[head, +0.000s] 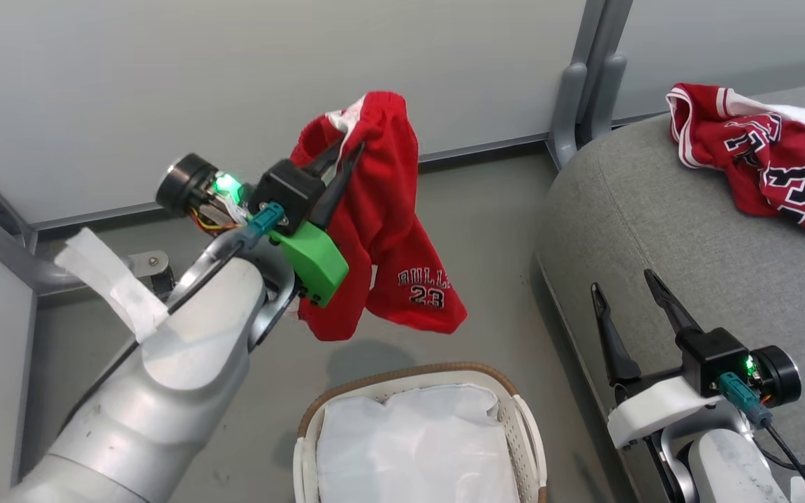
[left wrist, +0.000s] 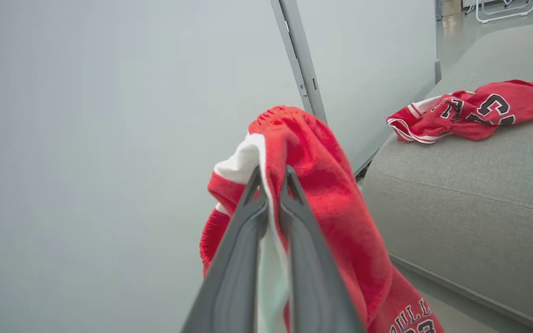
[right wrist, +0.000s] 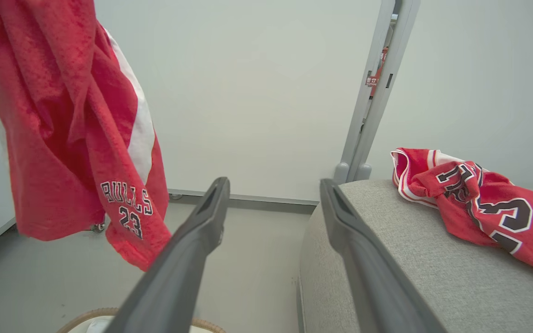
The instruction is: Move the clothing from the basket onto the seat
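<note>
Well clear of basket (head: 411, 369), red shorts (head: 390, 209)

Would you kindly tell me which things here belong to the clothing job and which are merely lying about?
Job in hand: red shorts, gripped by the left end effector; red jersey, lying on the seat; basket.

Merely about: white lining inside the basket; grey post; white tape on the left forearm.

Pale grey partition panels (head: 270, 70), grey metal post (head: 602, 42), smooth grey floor (head: 486, 230).
</note>
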Available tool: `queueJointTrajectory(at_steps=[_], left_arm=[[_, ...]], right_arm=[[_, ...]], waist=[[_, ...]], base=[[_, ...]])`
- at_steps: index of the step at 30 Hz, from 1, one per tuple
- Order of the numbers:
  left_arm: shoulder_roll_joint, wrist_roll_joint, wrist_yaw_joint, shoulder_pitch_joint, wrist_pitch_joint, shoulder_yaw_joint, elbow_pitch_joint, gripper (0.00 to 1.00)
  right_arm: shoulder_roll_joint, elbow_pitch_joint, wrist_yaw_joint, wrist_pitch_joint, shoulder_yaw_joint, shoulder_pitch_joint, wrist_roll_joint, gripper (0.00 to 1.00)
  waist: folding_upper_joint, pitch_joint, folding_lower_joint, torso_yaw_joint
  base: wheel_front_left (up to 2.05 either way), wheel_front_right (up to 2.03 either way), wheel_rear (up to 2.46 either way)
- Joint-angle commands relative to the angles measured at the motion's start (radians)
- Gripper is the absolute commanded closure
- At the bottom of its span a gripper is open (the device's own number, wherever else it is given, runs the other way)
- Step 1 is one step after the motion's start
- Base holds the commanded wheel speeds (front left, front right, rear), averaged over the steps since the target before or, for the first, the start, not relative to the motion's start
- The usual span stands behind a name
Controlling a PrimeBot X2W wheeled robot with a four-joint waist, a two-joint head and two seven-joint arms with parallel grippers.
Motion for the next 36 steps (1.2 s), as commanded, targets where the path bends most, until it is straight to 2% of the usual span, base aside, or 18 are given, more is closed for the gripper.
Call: queueJointTrajectory(at_steps=[1, 10, 18, 27, 36], left_arm=[[0.011, -0.002, -0.001, -0.025, 0.008, 0.003, -0.009, 1.0], [0.014, -0.019, -0.005, -0.145, 0.047, 0.007, -0.059, 1.0], [-0.01, -0.026, -0.006, -0.169, 0.056, -0.011, -0.078, 1.0], [-0.04, -0.035, -0.006, -0.177, 0.049, -0.056, -0.101, 1.0], [-0.055, -0.05, -0.008, -0.178, 0.038, -0.101, -0.137, 1.0]], right_arm=[[-0.003, 0.006, -0.001, -0.002, 0.004, 0.015, -0.004, 0.0], [-0.003, 0.014, -0.001, -0.002, 0.048, -0.031, -0.01, 0.0], [-0.003, 0.038, -0.001, -0.002, 0.147, -0.115, -0.026, 0.0], [-0.005, 0.213, -0.001, -0.002, 0.274, -0.341, -0.07, 0.0], [-0.007, 0.393, -0.001, -0.002, 0.411, -0.521, 0.046, 0.0]], waist=[[0.0, -0.021, 0.0001, 0.013], [0.0, -0.026, 0.0001, 0.003], [0.0, -0.026, 0.0001, 0.006], [0.0, -0.024, 0.0001, 0.048], [0.0, -0.024, 0.0001, 0.106]], base=[[0.0, 0.0, 0.0], [0.0, 0.0, 0.0], [0.0, 0.0, 0.0], [0.0, 0.0, 0.0], [0.0, 0.0, 0.0]])
